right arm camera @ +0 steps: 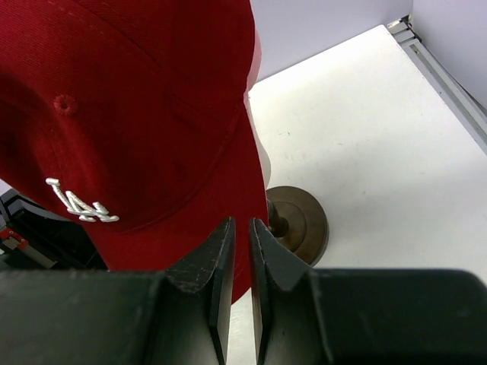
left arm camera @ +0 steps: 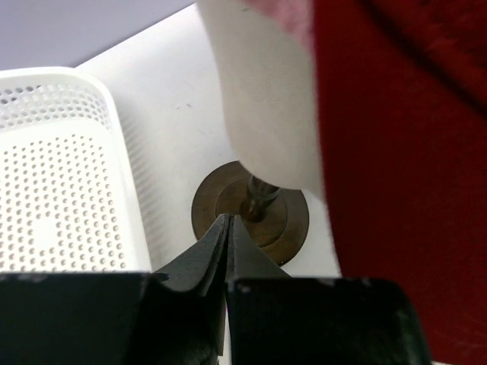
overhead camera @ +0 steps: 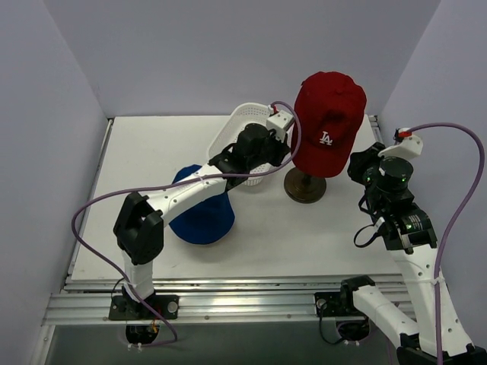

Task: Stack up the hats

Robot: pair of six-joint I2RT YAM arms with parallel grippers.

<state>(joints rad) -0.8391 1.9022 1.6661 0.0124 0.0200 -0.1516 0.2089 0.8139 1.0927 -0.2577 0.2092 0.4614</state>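
Note:
The dark red cap (overhead camera: 329,122) with a white "LA" logo sits on the cream mannequin head (left arm camera: 259,99). It also fills most of the left half of the right wrist view (right arm camera: 137,114). A sliver of pale pink (left arm camera: 285,14) shows under its edge. The royal-blue bucket hat (overhead camera: 204,219) lies on the table under my left forearm. My left gripper (overhead camera: 283,152) is shut and empty, just left of the head, pointing at the stand (left arm camera: 293,220). My right gripper (overhead camera: 356,166) is just right of the cap's brim; its fingers (right arm camera: 241,222) stand a thin slit apart with nothing between them.
A white perforated basket (overhead camera: 245,122) stands behind my left gripper and shows at the left of the left wrist view (left arm camera: 61,167). The brown round stand base (overhead camera: 305,186) rests mid-table. Grey walls close in the table on three sides.

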